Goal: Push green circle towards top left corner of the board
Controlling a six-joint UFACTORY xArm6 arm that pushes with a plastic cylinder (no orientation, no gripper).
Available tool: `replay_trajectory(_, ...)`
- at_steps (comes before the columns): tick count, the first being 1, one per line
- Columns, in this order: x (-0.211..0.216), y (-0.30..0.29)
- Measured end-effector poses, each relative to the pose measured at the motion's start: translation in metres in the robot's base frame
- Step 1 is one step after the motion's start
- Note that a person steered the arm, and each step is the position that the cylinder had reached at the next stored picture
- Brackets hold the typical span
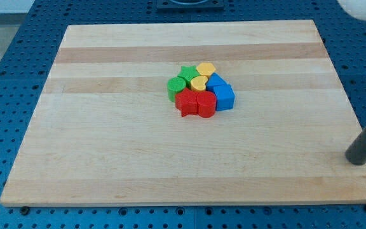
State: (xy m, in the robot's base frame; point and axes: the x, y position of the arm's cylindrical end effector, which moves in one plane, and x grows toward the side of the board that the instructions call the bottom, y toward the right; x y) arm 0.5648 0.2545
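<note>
The green circle (pixel 175 87) sits at the left edge of a tight cluster of blocks near the middle of the wooden board (pixel 107 140). A green star (pixel 187 73) touches it at the upper right and a red star (pixel 185 102) lies just below it. My tip (pixel 359 159) is at the view's far right, near the board's right edge, far from the cluster and well to the right and below the green circle. The rod rises up and to the right out of the view.
The cluster also holds a yellow block (pixel 206 68) at the top, a yellow heart (pixel 199 83), a red block (pixel 206 104), a blue block (pixel 224 97) and another blue block (pixel 216 81). A blue pegboard (pixel 18 57) surrounds the board.
</note>
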Motion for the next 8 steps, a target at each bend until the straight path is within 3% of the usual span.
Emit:
replay_trajectory(2, 0.021, -0.099)
replay_trajectory(4, -0.030, -0.241)
replay_trajectory(5, -0.034, -0.294)
replay_trajectory(6, -0.034, -0.296)
replay_trajectory(8, -0.034, -0.373)
